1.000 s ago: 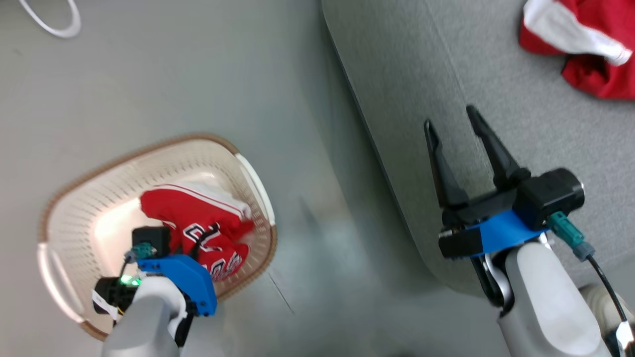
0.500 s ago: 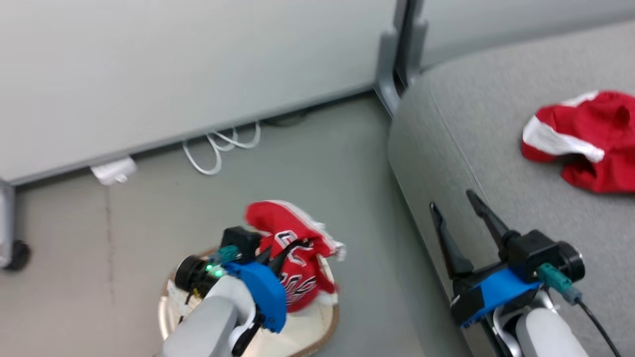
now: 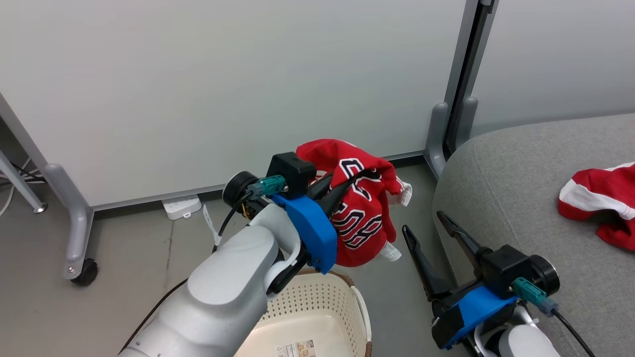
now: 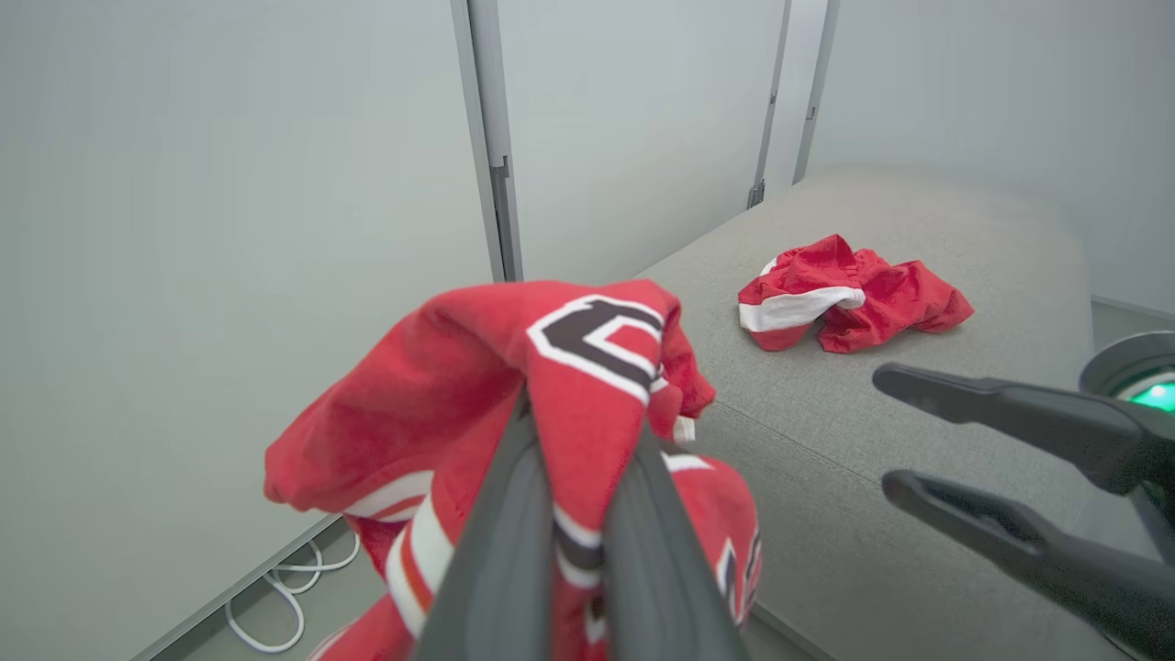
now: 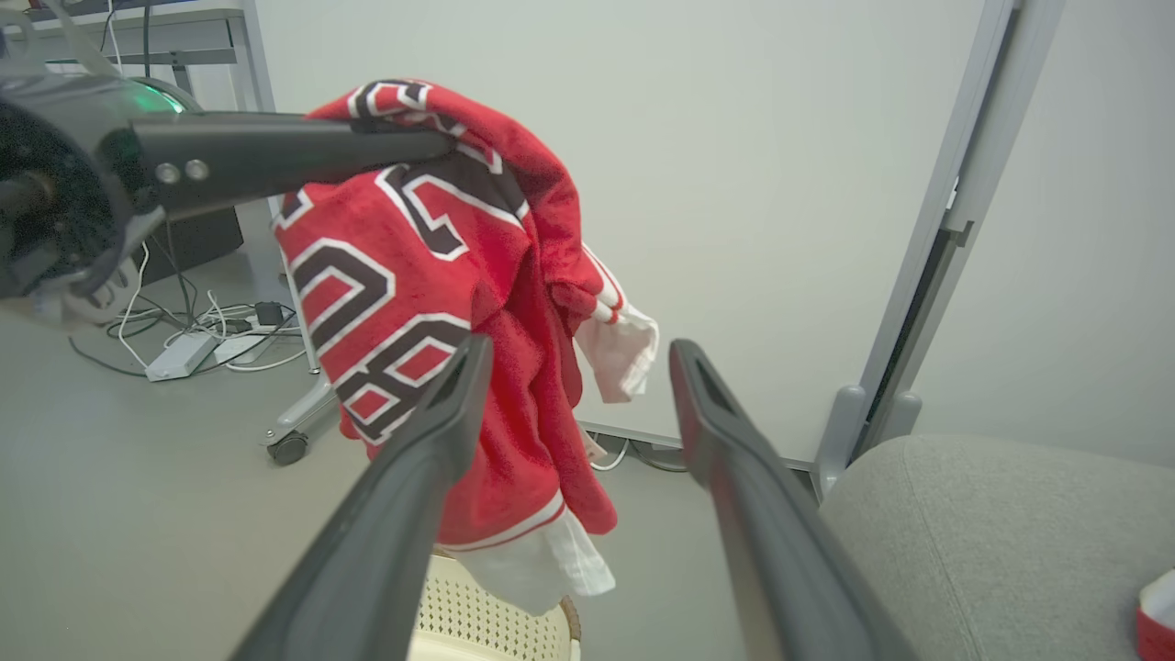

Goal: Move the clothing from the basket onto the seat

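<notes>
Aloft, lettered garment [image 3: 364,225] clamped in left jaws, basket [image 3: 317,302] below

Left arm reaches up and forward, pale forearm [image 3: 223,297] slanting in from the lower left, blue wrist mount [image 3: 310,225] at its end; the left gripper [image 3: 347,187] has its jaws pinched tight on the lettered red garment [image 3: 362,218] — cloth draped over both dark fingers [image 4: 496,551]; the right gripper [image 3: 421,221] sits low at the lower right, tips angled up and left — jaws spread wide.
</notes>
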You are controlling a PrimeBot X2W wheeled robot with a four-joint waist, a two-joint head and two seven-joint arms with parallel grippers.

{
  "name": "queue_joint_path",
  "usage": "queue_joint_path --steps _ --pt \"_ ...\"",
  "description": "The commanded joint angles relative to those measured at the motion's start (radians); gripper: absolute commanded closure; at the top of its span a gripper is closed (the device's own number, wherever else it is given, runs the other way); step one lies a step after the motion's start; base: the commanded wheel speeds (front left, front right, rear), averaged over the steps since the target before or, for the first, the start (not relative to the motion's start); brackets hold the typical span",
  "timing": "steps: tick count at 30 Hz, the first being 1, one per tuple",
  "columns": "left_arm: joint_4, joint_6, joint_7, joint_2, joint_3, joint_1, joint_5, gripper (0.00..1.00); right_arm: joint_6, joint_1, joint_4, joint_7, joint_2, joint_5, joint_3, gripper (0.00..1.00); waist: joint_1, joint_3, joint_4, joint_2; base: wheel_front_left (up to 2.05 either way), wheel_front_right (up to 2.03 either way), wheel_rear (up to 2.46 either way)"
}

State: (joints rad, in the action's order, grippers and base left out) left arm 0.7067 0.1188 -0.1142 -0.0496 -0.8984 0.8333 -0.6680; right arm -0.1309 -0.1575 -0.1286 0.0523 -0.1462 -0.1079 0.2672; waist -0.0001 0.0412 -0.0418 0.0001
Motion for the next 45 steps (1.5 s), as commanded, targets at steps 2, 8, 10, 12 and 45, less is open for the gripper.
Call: queue_joint_path --steps 2,8,10,12,45 --pt "-0.011 -0.009 0.003 -0.002 -0.014 0.025 -0.013 1.0 0.0 0.016 -0.001 -0.003 0.002 -0.009 0.004 0.0 0.0001 0.001 0.0 -0.0001 0.0 0.0 0.0" --pt "-0.008 -0.031 -0.003 -0.002 -0.061 0.055 -0.053 1.0 0.0 0.005 -0.01 0.0 0.005 -0.014 0.017 0.0 0.0001 0.001 -0.009 -0.0001 0.0 0.0 0.0" --pt "-0.002 -0.035 -0.008 -0.002 -0.072 0.056 -0.063 1.0 0.0 0.002 -0.015 -0.002 0.005 -0.016 0.028 0.0 0.0001 -0.001 -0.012 -0.0001 0.0 0.0 0.0" --pt "0.001 -0.037 -0.014 -0.002 -0.084 0.055 -0.078 1.0 0.0 -0.003 -0.023 -0.009 0.004 -0.021 0.046 0.0 0.0001 -0.004 -0.015 -0.0001 0.0 0.0 0.0" --pt "0.015 -0.071 -0.09 -0.002 -0.272 0.099 -0.271 1.0 0.0 -0.402 -0.565 0.045 0.033 -0.171 0.375 1.0 0.0001 -0.013 0.01 -0.0001 0.0 0.0 0.0"
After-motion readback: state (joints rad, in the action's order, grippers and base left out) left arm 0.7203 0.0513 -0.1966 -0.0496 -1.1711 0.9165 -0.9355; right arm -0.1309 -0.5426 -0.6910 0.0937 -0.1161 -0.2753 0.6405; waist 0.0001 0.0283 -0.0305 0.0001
